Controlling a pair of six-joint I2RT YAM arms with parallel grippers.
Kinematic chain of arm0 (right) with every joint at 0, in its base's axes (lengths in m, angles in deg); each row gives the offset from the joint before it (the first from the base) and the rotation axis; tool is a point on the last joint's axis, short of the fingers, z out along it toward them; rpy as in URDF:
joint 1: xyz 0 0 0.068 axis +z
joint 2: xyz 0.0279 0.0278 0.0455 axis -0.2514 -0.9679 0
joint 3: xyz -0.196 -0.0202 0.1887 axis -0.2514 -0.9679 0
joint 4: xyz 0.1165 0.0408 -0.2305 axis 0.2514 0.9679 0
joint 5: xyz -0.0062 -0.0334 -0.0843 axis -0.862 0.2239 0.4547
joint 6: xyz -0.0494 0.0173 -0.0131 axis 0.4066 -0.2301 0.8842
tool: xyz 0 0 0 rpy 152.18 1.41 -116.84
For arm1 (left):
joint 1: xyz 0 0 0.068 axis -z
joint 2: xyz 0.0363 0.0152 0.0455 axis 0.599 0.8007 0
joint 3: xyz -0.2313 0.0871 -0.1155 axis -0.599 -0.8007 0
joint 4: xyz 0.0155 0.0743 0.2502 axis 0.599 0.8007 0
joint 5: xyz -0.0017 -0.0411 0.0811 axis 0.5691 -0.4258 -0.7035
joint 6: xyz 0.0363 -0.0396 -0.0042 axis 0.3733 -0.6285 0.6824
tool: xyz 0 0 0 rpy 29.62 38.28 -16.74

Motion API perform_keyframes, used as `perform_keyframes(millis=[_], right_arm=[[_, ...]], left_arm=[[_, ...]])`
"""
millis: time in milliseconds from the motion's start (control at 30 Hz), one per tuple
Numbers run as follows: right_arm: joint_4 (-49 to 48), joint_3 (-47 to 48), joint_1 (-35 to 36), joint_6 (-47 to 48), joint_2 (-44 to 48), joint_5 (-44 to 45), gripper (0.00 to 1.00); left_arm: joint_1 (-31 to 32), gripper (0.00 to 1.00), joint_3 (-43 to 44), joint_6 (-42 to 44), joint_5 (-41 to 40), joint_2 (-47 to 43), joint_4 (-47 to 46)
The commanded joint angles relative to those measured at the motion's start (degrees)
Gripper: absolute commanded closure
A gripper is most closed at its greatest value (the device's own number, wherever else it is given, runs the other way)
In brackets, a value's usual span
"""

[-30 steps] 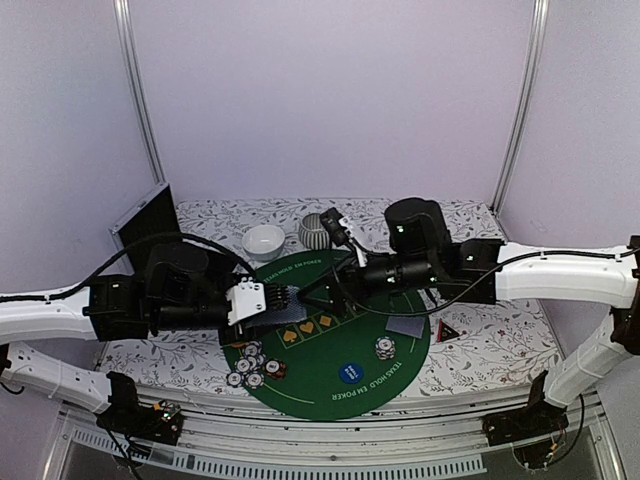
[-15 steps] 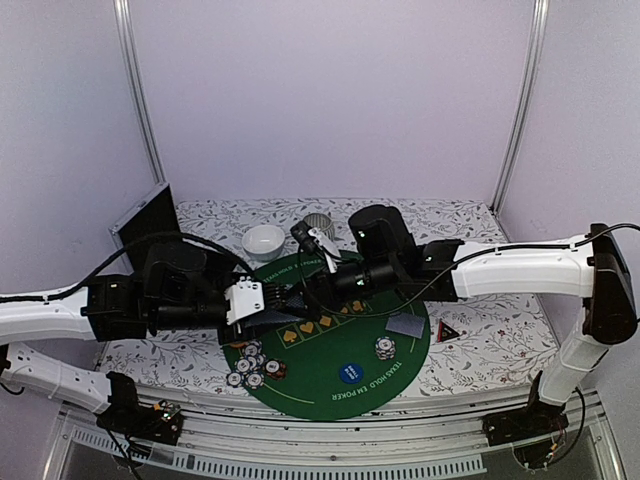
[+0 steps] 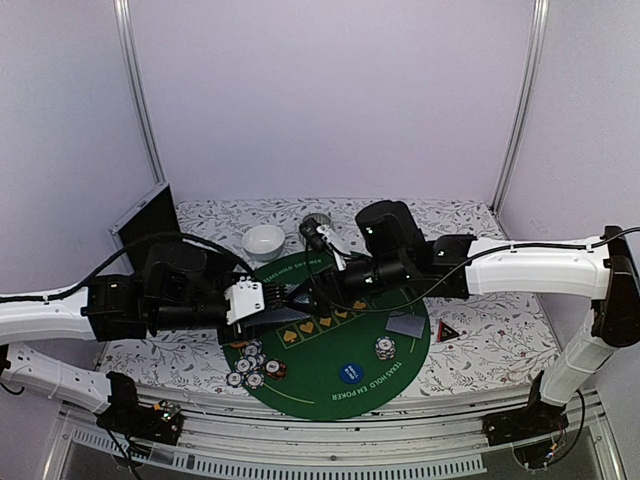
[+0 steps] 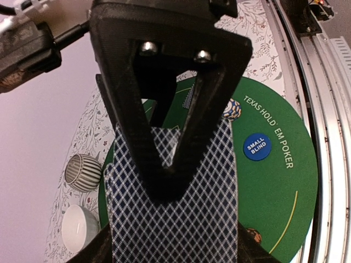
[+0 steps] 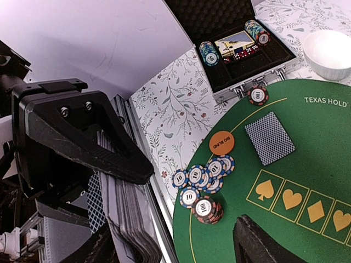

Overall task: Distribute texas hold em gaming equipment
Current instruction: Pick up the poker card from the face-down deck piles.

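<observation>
- Cards (image 4: 175, 219) sit stacked in your left claw (image 3: 272, 298), clamped between its fingers above the green mat (image 4: 290, 192).
- Your right claw (image 5: 181, 249) stands apart, one finger reaching over the top of the stack.
- One card (image 5: 269, 138) lies face down on the mat, near a cluster of chips (image 5: 204, 181).

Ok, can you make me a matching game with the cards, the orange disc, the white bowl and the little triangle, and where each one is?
Things:
1. deck of cards
2. orange disc
3. white bowl
4. red-black triangle

Places:
A. beside the striped grey bowl
B. off the green mat, to its right
C. between the left fingers
D. next to the scattered poker chips

Pairs: 1-C, 2-D, 3-A, 4-B
</observation>
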Motion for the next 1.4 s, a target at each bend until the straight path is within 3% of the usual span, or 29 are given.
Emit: perform_keyframes(millis=[0, 700, 1133, 1367], right_arm=[[3.7, 1.3, -0.1, 0.4, 1.8, 0.2, 0.34], [11.3, 4.8, -0.1, -0.5, 4.0, -1.7, 0.87], [16.9, 6.5, -0.2, 0.4, 6.9, 0.5, 0.98], [16.6, 5.6, -2.4, 0.8, 15.1, 0.2, 0.98]], left_arm=[[-0.8, 0.45, -0.5, 0.5, -0.2, -1.1, -2.2], [-0.7, 0.45, -0.5, 0.6, -0.7, -0.7, -1.9], [-0.8, 0.45, -0.4, 0.6, -0.7, -0.6, -1.7], [-0.8, 0.45, -0.4, 0.6, -0.5, -0.6, -1.6]])
